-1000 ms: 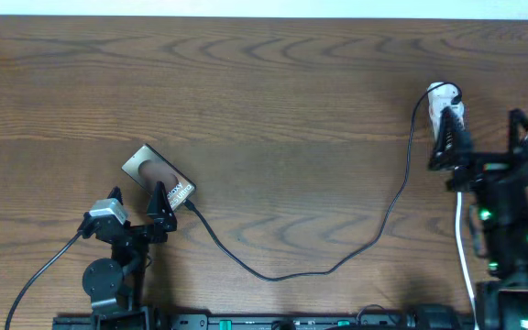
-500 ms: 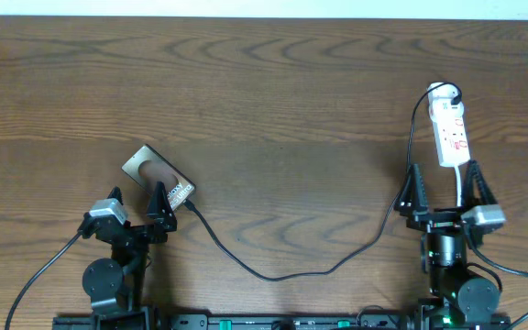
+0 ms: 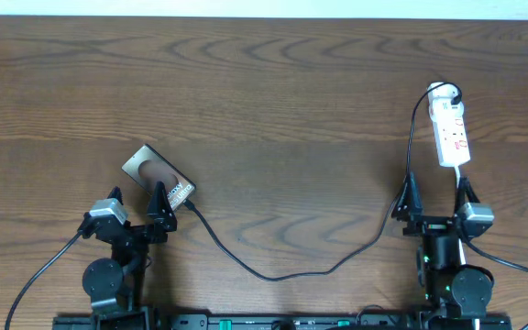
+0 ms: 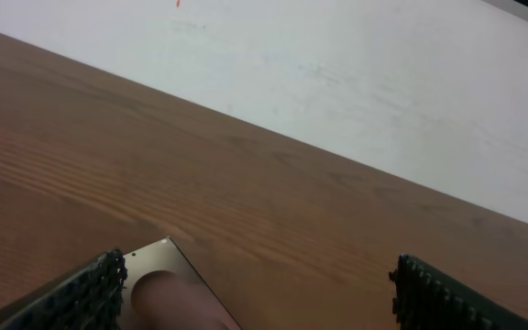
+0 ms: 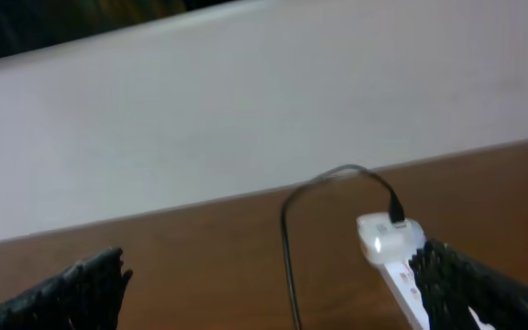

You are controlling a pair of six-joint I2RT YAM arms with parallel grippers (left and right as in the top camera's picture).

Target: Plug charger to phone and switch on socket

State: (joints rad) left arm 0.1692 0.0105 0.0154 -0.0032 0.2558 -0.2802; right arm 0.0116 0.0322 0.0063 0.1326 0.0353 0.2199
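Observation:
The phone (image 3: 159,176) lies slanted on the wooden table at the left, its far corner showing in the left wrist view (image 4: 166,280). The charger (image 3: 273,274), a thin black cable, runs from the phone's near-right end in a long curve up to the top of the socket (image 3: 450,128). The socket is a white strip at the right, seen low in the right wrist view (image 5: 390,240) with the cable (image 5: 287,266) beside it. My left gripper (image 3: 137,202) stands open just short of the phone. My right gripper (image 3: 436,196) stands open just short of the socket, holding nothing.
The socket's white cord (image 3: 460,176) runs from its near end down past the right arm. A pale wall (image 4: 356,82) rises behind the table's far edge. Both arm bases sit at the table's near edge.
The right arm has drawn back from over the socket to a spot near its base, leaving the socket uncovered. The left arm, phone and cable have not moved.

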